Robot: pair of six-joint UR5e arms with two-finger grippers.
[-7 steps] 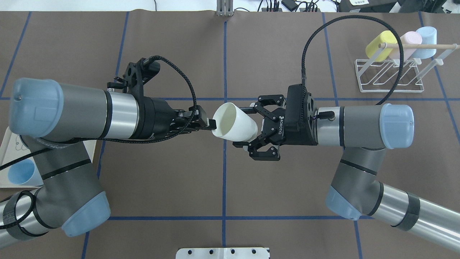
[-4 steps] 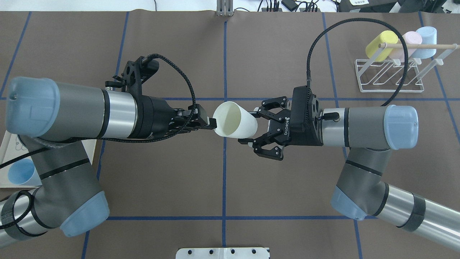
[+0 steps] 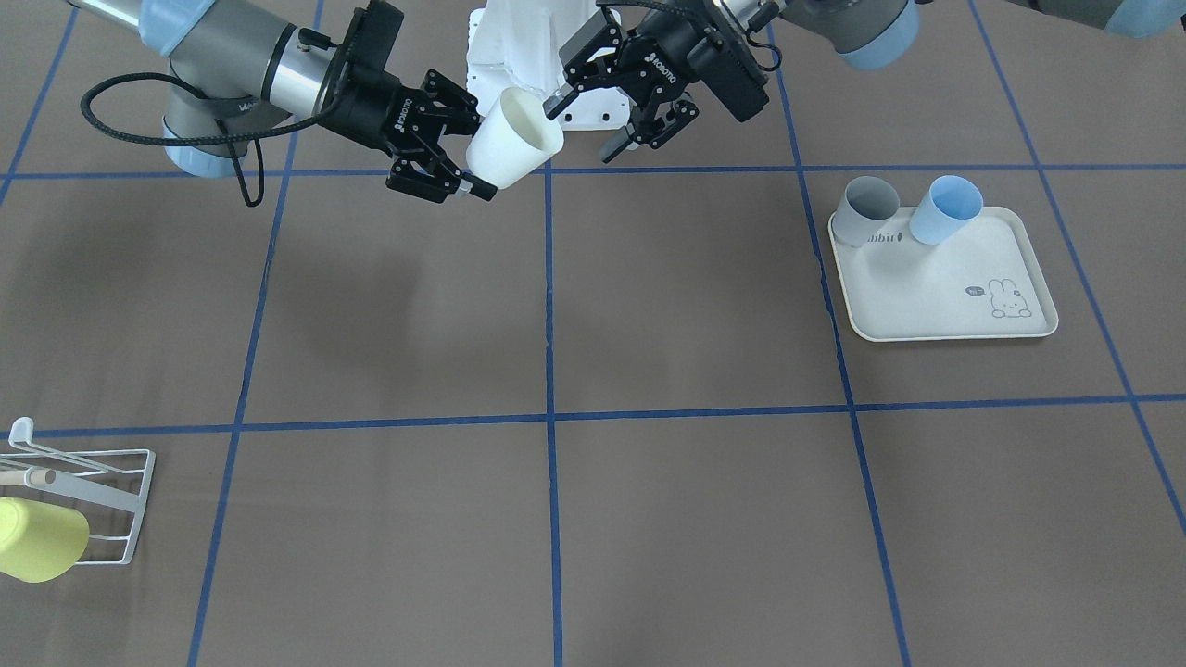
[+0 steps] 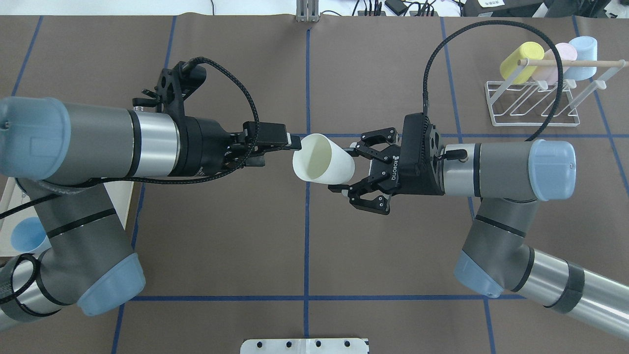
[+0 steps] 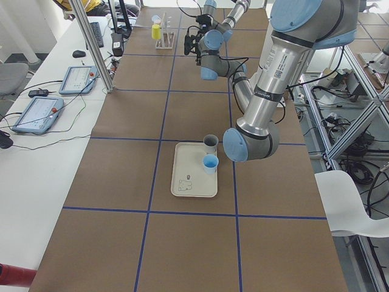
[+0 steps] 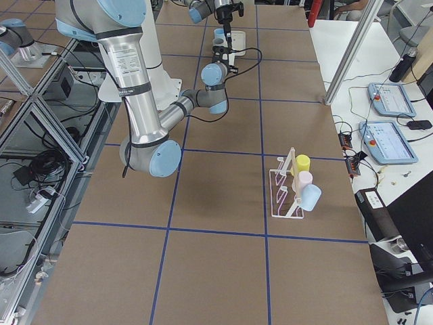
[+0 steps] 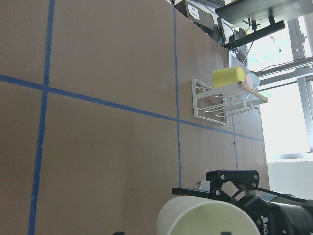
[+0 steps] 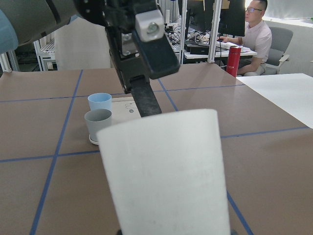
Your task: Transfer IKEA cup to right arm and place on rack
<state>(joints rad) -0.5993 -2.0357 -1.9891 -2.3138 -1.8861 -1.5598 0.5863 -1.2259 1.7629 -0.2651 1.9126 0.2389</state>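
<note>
IKEA cup [image 3: 514,139], white, hangs above the worktop [image 3: 649,306] in the front-facing view, tilted, with its mouth toward the left tool [image 3: 586,125]. The right tool [image 3: 474,153] is clamped on its base end, one finger on each side. The left tool's fingers are spread apart, one tip just beside the rim. A tray [image 3: 927,287] carries a grey cup [image 3: 866,208] and a blue cup [image 3: 945,208]. The rack [image 3: 139,508] stands at the near corner, holding a yellow cup [image 3: 37,537].

From overhead the cup lies sideways between the two tools, over the centre tape line and well apart from the rack, which bears three pastel cups.

In both side views the two tools are far and small, and their grip cannot be read there.

The left wrist view shows the cup's rim at the bottom edge, with the right tool's black links behind it.

In the right wrist view the cup's wall fills the middle, and a finger of the left tool sits just past its rim.
</note>
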